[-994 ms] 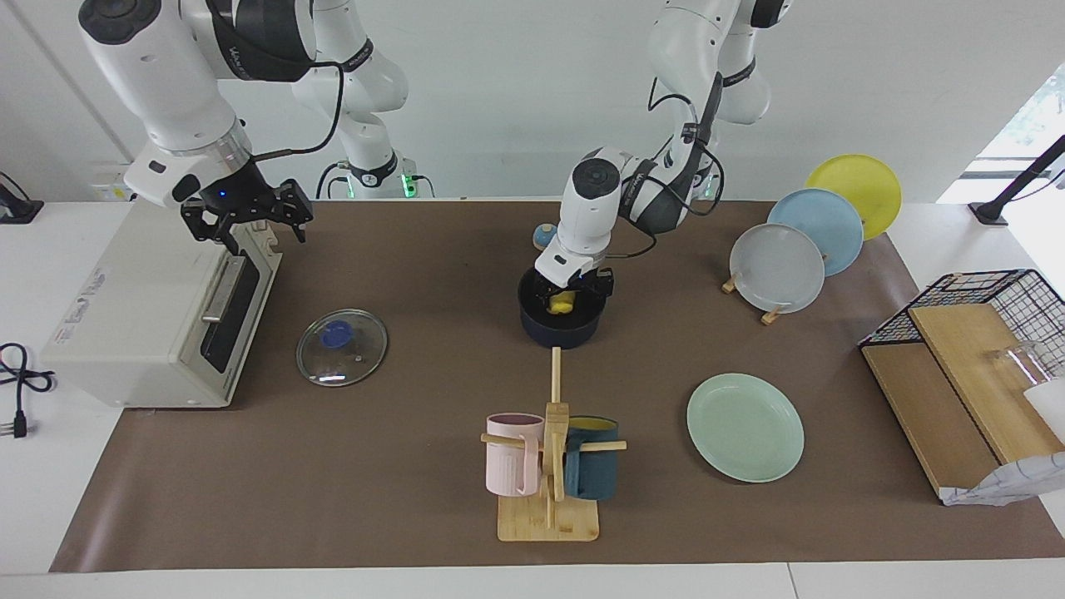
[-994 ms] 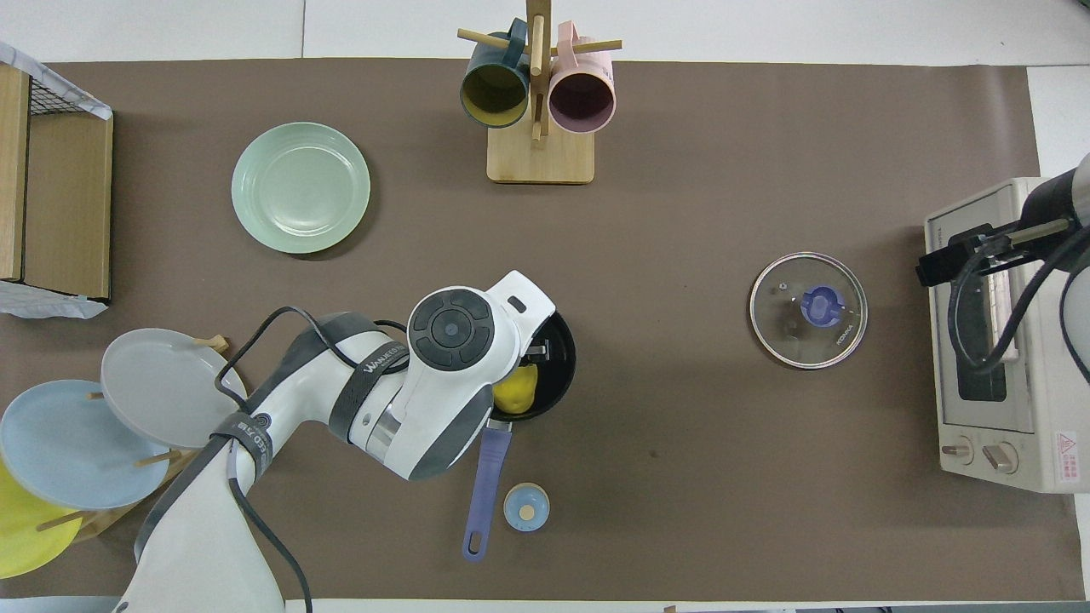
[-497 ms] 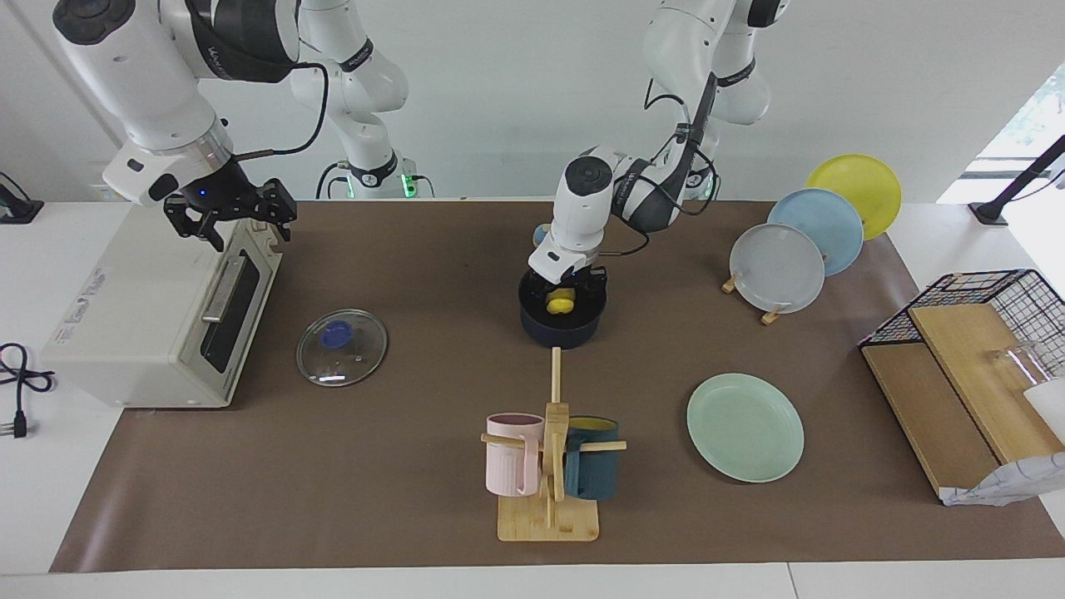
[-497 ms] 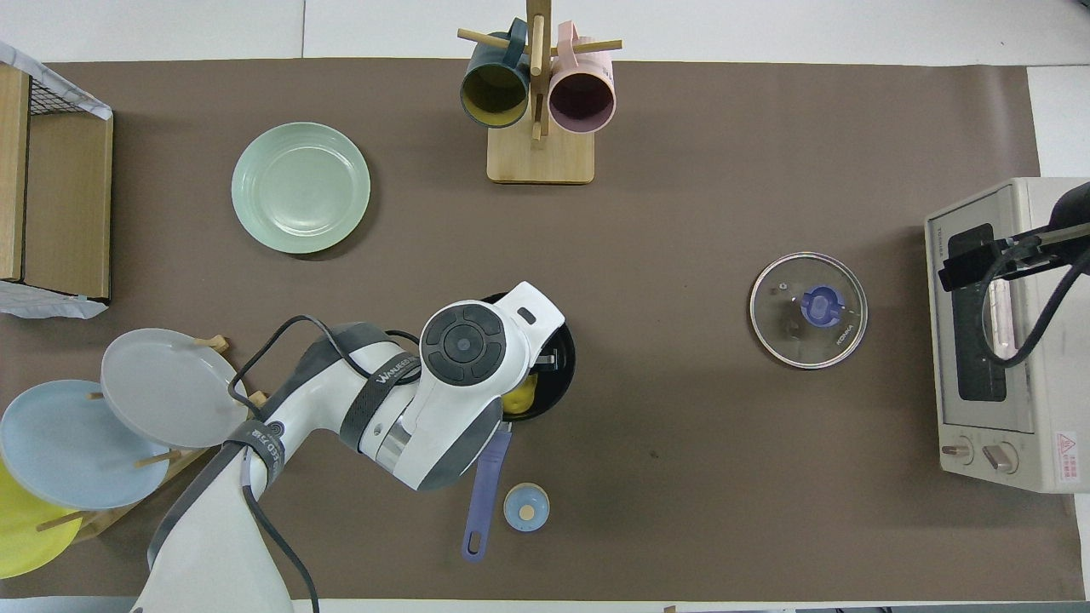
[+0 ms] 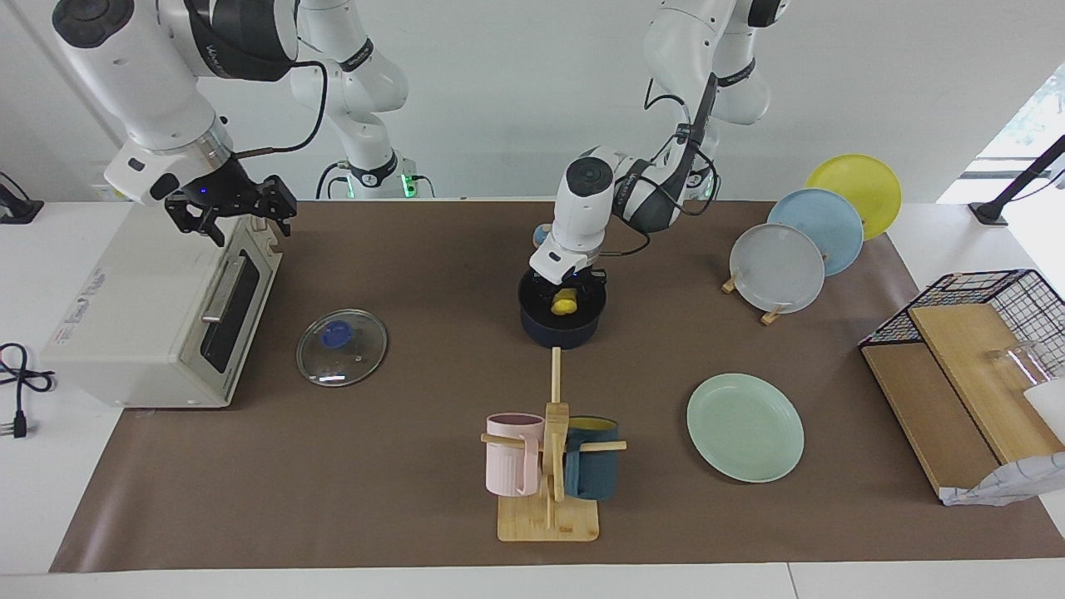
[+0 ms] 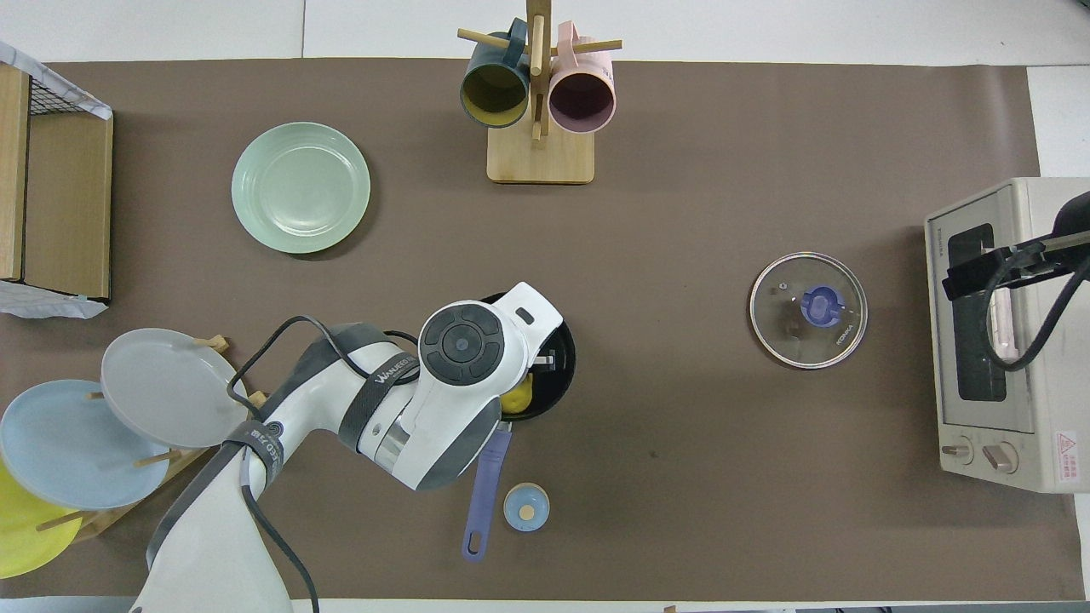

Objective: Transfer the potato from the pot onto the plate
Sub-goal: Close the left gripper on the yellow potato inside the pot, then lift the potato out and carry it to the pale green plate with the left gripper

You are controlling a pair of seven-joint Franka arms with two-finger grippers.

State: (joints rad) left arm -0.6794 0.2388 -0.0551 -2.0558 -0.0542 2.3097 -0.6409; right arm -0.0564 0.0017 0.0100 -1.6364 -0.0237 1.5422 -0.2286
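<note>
The yellow potato (image 5: 564, 304) lies inside the dark navy pot (image 5: 566, 334) in the middle of the mat. In the overhead view only a sliver of the potato (image 6: 516, 397) shows under the left arm, and the pot's (image 6: 564, 359) blue handle points toward the robots. My left gripper (image 5: 566, 298) reaches down into the pot with its fingers closed on both sides of the potato. The mint-green plate (image 5: 745, 427) (image 6: 301, 187) lies bare, farther from the robots, toward the left arm's end. My right gripper (image 5: 230, 215) hangs open over the toaster oven.
A glass lid (image 5: 342, 347) lies beside the toaster oven (image 5: 158, 308). A mug rack (image 5: 549, 466) stands farther from the robots than the pot. A rack of grey, blue and yellow plates (image 5: 778, 268) and a wire basket (image 5: 990, 308) stand toward the left arm's end. A small blue knob (image 6: 526, 507) lies beside the pot's handle.
My left gripper's fingers have drawn in around the potato and the hand shifted slightly toward the robots. My right gripper moved slightly sideways over the toaster oven.
</note>
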